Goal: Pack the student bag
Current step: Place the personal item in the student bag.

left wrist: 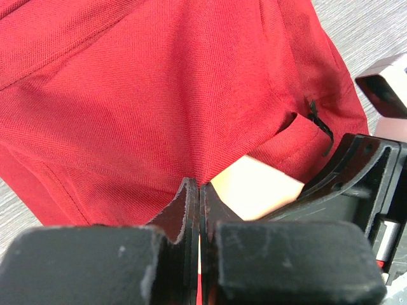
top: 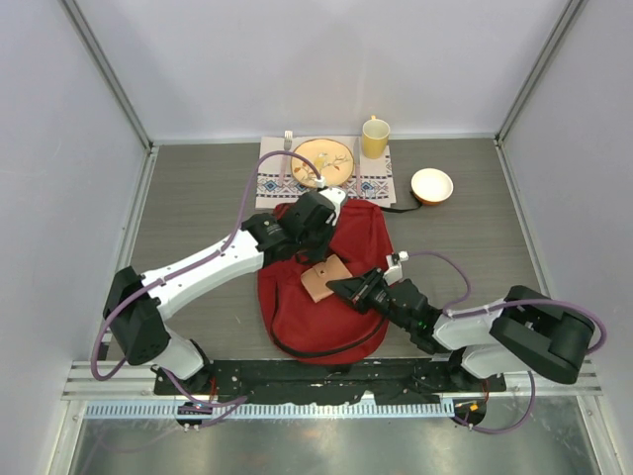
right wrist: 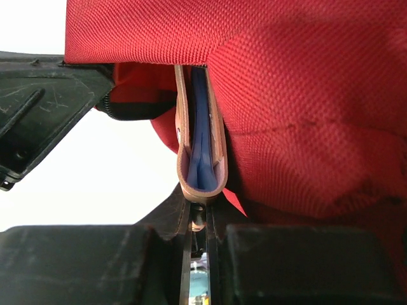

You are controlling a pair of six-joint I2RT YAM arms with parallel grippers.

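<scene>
Gripped in my right tool [right wrist: 198, 213], the wallet [right wrist: 200, 127] pokes under a flap of the bag [right wrist: 305, 95] that my left tool [left wrist: 199, 197] pinches up; packing looks unfinished.

Top cam looks down from above-behind on the whole grey wood-grain table [top: 198, 198]. Wrist cams are jammed right against the big red fabric backpack [top: 316, 332], which all three share.

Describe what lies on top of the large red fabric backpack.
A flat tan leather-like wallet, blue inside, lies on the red fabric backpack, pinched by the right tool. The left tool pinches the backpack's fabric. The bag's inside is hidden.
</scene>
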